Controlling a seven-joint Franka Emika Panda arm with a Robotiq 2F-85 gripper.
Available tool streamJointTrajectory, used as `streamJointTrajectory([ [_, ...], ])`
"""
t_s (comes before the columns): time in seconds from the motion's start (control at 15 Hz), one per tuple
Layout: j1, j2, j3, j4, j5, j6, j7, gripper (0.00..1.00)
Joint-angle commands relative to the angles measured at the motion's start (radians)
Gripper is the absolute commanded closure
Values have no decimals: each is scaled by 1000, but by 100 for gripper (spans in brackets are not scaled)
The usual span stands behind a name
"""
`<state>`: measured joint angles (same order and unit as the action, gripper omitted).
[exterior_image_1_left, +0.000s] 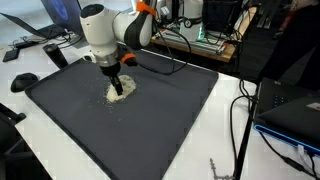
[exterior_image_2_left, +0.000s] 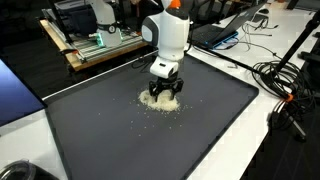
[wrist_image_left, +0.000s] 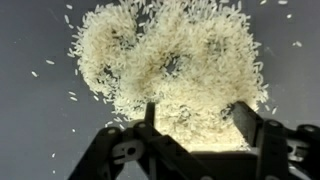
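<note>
Hovering released, fingers apart, the hand (wrist_image_left: 195, 112) sits directly over the rice pile (wrist_image_left: 170, 60).

one pile of rice (wrist_image_left: 170, 65), one dark mat (exterior_image_1_left: 150, 130), one gripper (exterior_image_2_left: 165, 95), many stray grains (wrist_image_left: 72, 96)

the white rice heap (wrist_image_left: 175, 70) looked grainy and matt, the dark mat (exterior_image_2_left: 205, 130) dull and finely rough, the gripper (wrist_image_left: 197, 112) black, smooth and faintly glossy.

Both exterior views looked down obliquely across the desk (exterior_image_1_left: 222, 120) from different sides, sharing the dark mat (exterior_image_2_left: 200, 120) and rice pile (exterior_image_1_left: 122, 95). The wrist view faced straight down, close above the tool (wrist_image_left: 197, 115).
</note>
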<state>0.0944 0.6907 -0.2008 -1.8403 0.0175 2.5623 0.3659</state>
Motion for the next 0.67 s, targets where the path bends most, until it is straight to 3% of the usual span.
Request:
streamJointTrajectory([
  [0.0,15,-67,-12,-58,-38,-11,17,0],
  [0.6,57,-216,-37,-175,-137,3,66,0],
])
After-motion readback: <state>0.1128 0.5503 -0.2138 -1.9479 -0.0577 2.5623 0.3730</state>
